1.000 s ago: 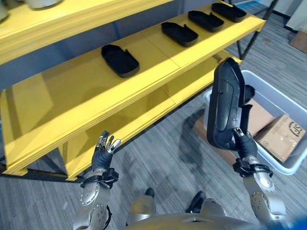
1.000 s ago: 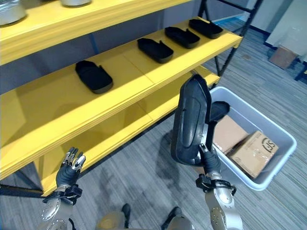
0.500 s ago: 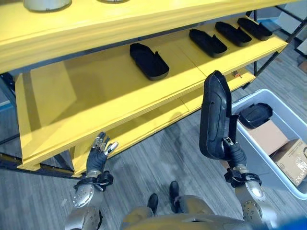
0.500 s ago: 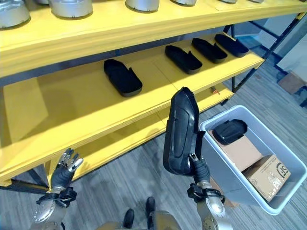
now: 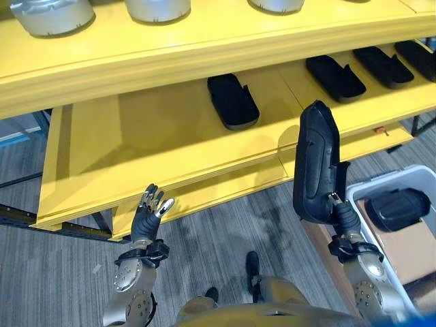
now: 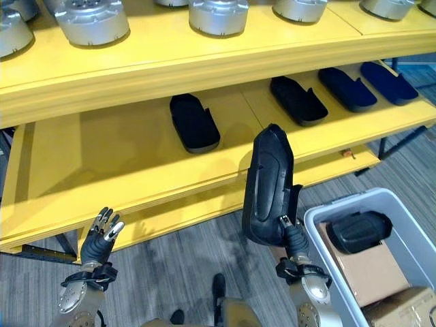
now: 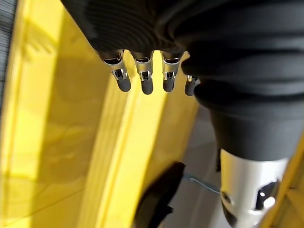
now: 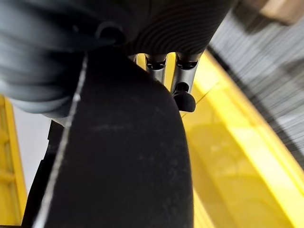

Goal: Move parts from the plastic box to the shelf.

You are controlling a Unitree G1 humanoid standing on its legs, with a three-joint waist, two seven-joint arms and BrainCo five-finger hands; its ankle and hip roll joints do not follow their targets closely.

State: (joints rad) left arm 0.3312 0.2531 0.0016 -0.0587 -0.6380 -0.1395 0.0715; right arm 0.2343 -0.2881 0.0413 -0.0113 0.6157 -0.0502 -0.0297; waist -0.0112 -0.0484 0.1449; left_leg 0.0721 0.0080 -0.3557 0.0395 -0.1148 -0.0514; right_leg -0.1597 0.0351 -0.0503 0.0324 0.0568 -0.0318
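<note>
The whole view has turned toward the shelf (image 6: 136, 177); the right hand (image 6: 291, 237) (fingers wrapped tight) still holds the black part (image 6: 267, 187) upright at 5 o'clock, ready to place.

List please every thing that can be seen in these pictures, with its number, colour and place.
Shelf: one, yellow, several levels, ahead of the robot.
Black parts on shelf: four, in a row on the middle level.
Held part: one, black, upright in the right hand, in front of the shelf.
Metal parts: several, silver, round, on the top level.
Plastic box: one, grey, on the floor at right.
Part in box: one, black.
Cardboard boxes: two, brown, inside the plastic box.
Left hand: open, empty, low at left.
Right hand: fingers curled round the held part.
</note>
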